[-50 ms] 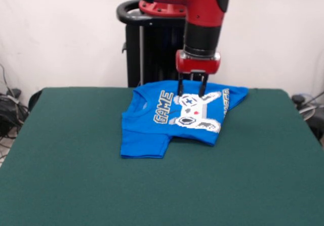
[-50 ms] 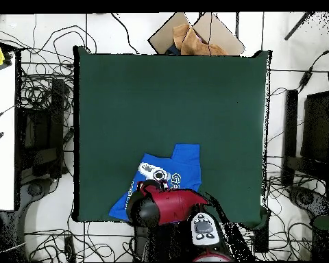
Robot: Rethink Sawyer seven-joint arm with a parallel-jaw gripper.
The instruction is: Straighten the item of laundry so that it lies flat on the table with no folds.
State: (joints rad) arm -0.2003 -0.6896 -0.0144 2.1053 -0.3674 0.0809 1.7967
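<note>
I see the blue T-shirt (image 1: 172, 120) lying folded and rumpled on the green table (image 1: 76, 175), near its robot-side edge. My tool (image 1: 192, 91) stands upright on the controller print, fingers (image 1: 180, 87) spread apart, gripping nothing.

Matt felt table (image 1: 66, 175); cloth T-shirt (image 1: 147, 135)

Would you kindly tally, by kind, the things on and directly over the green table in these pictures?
Blue T-shirts: 1, crumpled, near the table's robot-side edge
Grippers: 1, fingers apart, tips down on the shirt's print
Green tables: 1
Total: 3
</note>
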